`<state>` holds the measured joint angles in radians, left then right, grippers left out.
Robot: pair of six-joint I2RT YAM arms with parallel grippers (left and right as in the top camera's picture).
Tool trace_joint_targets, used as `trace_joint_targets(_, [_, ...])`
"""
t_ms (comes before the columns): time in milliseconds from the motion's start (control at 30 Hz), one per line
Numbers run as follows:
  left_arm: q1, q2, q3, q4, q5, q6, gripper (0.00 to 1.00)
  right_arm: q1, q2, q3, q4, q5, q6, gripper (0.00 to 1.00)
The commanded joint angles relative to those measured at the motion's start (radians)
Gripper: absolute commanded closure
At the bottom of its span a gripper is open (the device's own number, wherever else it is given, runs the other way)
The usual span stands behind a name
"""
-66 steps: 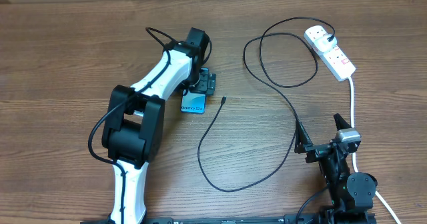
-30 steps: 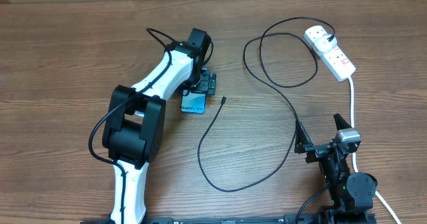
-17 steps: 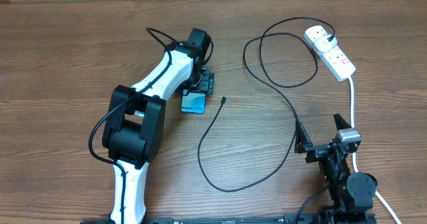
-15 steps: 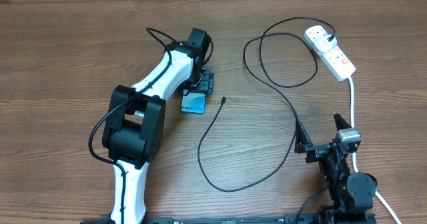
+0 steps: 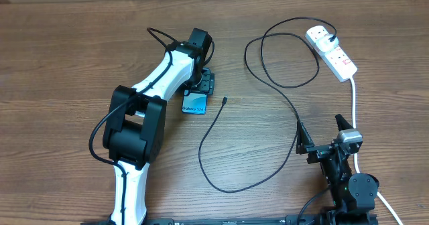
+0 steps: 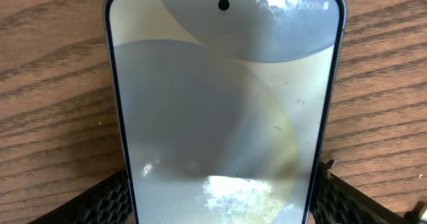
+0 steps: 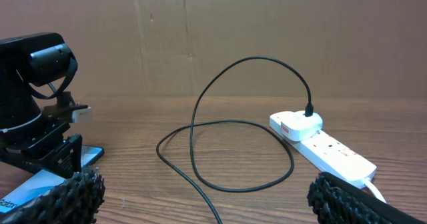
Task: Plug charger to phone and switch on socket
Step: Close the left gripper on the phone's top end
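Nearest, at the right, the right gripper is seen with its fingers wide apart and nothing between them. Just beyond it, the charger is laid in a long loop over the table. Its small tip is seen just beside the phone, not touching it. The phone is laid flat, screen up, left of centre. Its far end is clamped by the left gripper, with the pads set against both long edges. Farthest, at the right, the socket is found, with the charger's adapter plugged into its far outlet.
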<state>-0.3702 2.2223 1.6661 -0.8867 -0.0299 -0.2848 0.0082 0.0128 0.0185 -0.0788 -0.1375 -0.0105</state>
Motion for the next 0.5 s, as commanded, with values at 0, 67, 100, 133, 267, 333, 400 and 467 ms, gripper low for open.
trace_joint_targets(0, [0.014,0.063,-0.016,0.002,-0.03,0.0,0.23,-0.002,-0.01,-0.01,0.005,0.01,0.006,0.0])
trace_joint_targets(67, [0.015,0.063,-0.016,0.002,-0.03,0.0,0.24,-0.002,-0.01,-0.01,0.005,0.01,0.006,0.0])
trace_joint_targets(100, [0.015,0.063,-0.016,0.002,-0.03,0.0,0.24,-0.002,-0.01,-0.01,0.005,0.01,0.006,0.0])
trace_joint_targets(133, [0.015,0.063,-0.016,0.002,-0.03,0.0,0.23,-0.002,-0.01,-0.01,0.005,0.01,0.006,0.0])
trace_joint_targets(267, [0.014,0.063,-0.016,0.003,-0.029,0.0,0.24,-0.002,-0.01,-0.01,0.005,0.01,0.006,0.0])
trace_joint_targets(333, [0.014,0.063,-0.016,0.002,-0.03,0.0,0.25,-0.002,-0.01,-0.01,0.005,0.01,0.006,0.0])
trace_joint_targets(400, [0.015,0.063,-0.016,0.001,-0.029,0.0,0.25,-0.002,-0.01,-0.01,0.005,0.01,0.006,0.0])
trace_joint_targets(467, [0.016,0.061,-0.014,0.0,-0.028,-0.002,0.25,-0.002,-0.01,-0.01,0.005,0.01,0.006,0.0])
